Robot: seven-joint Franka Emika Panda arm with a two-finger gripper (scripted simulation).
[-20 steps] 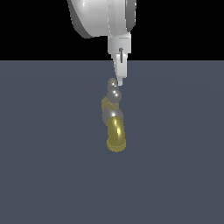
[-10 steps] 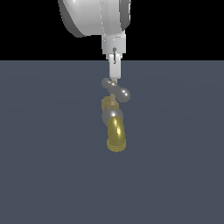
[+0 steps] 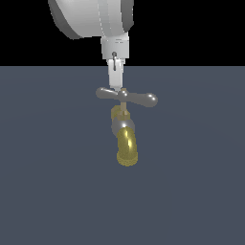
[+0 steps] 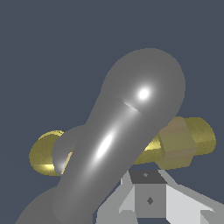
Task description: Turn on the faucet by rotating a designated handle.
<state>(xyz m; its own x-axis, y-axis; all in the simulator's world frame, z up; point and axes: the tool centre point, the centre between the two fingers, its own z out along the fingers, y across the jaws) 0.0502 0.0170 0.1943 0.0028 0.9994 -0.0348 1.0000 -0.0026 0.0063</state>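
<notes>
Contact looks made at the slim, shiny silver-grey crossbar handle [image 3: 126,97], which lies nearly level across the top of the small tap [image 3: 125,129], its rounded ends pointing toward the exterior view's left and right. The white gripper [image 3: 115,87] hangs straight down from the big pale arm body and meets the bar just to the exterior view's left of the thin brass stem [image 3: 124,108]. Whether the jaws are spread or pressed together I cannot tell; from outside the fingers read as one narrow white blade, and the wrist view is mostly filled by the grey bar [image 4: 118,144], with only a grey block of the hand showing. Below, the gold curved spout [image 3: 127,147] with its ridged rim points toward the viewer, over a plain dark grey floor [image 3: 201,191].

To my eye the step in hand is sweeping the bar around its stem. Pushing so near the stem gives little leverage, so the fingertip ought to follow an arc about the stem, stay at bar height, and not ride over the rounded surface
</notes>
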